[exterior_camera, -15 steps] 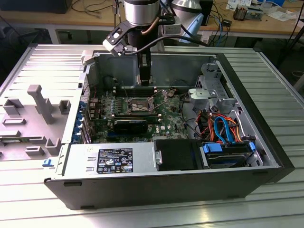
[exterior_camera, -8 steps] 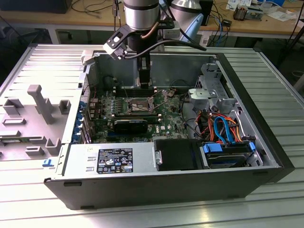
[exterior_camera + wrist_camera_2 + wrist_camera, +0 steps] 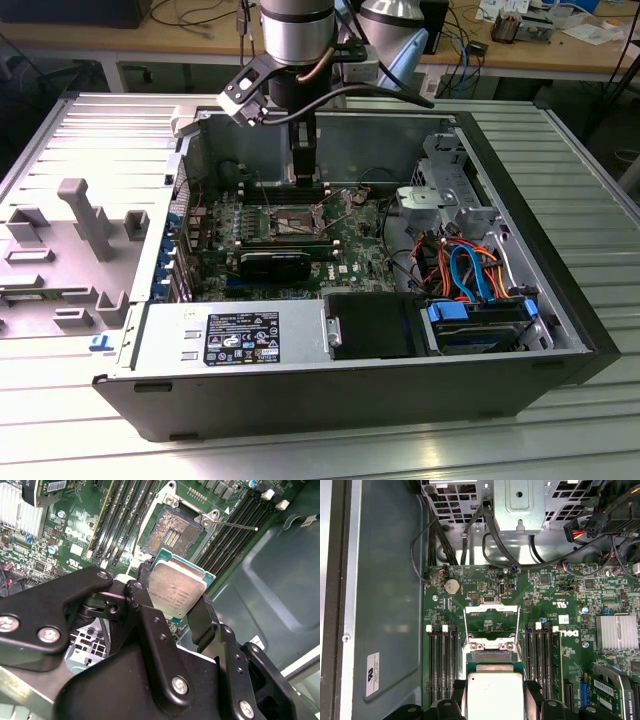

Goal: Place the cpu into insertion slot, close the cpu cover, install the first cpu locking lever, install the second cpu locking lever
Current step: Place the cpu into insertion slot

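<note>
End effector (image 3: 170,600) clamped on cpu (image 3: 176,587) by its edges, near the bare socket (image 3: 170,530); cpu cover (image 3: 491,609) open. White printed label (image 3: 372,674) on case wall (image 3: 390,580).

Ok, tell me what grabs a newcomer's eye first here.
The silvery cpu, clamped between the black jaws, dominates both wrist views. Beyond it on the green motherboard lies the bare socket, its cpu cover swung open. In the exterior view the arm reaches down into an open computer case.

Open PC case (image 3: 300,405) w/ mobo (image 3: 356,250), PSU (image 3: 165,335)
</note>
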`<state>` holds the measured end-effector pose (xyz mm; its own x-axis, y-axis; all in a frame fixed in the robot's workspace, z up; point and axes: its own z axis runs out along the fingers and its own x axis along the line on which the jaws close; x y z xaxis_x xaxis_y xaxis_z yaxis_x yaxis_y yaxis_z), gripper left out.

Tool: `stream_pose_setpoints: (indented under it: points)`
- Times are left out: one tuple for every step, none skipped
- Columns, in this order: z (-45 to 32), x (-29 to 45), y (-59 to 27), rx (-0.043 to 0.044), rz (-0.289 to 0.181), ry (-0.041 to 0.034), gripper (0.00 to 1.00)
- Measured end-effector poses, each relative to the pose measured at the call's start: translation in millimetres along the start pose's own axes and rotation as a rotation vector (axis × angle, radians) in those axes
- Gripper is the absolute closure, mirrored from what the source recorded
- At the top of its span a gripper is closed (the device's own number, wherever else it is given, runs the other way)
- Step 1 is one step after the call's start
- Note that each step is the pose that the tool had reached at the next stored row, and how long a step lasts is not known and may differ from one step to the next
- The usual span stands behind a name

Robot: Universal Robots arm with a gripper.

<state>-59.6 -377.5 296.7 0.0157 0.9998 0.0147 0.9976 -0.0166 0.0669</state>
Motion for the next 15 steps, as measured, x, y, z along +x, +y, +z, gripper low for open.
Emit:
stream_pose_setpoints:
  points:
    - [0.2,0.0,0.0,0.0,0.0,0.0,0.45]
    - [0.6,0.0,0.0,0.0,0.0,0.0,0.45]
    - [0.9,0.0,-0.1,0.0001,0.0,0.0,0.45]
    - [1.2,0.0,-0.1,0.0,0.0,-0.0001,0.45]
    - [1.3,0.0,-0.1,0.0001,0.0,0.0,0.45]
    - [1.6,0.0,-0.1,0.0001,0.0,0.0,0.45]
    - [1.7,0.0,-0.1,0.0001,0.0,0.0,0.45]
    - [1.8,0.0,-0.1,0.0001,0.0,0.0,0.45]
    - [1.8,0.0,-0.1,0.0001,0.0,0.0001,0.45]
    - [1.8,0.0,-0.1,0.0001,0.0,0.0,0.45]
    - [1.8,0.0,-0.1,0.0001,0.0,0.0,0.45]
    - [1.8,0.0,-0.1,0.0,0.0,0.0,0.45]
    - [1.8,0.0,-0.1,0.0001,0.0,0.0,0.45]
    - [1.9,0.0,-0.1,0.0001,0.0,0.0,0.45]
    - [2.1,0.0,-0.1,0.0,0.0,0.0001,0.45]
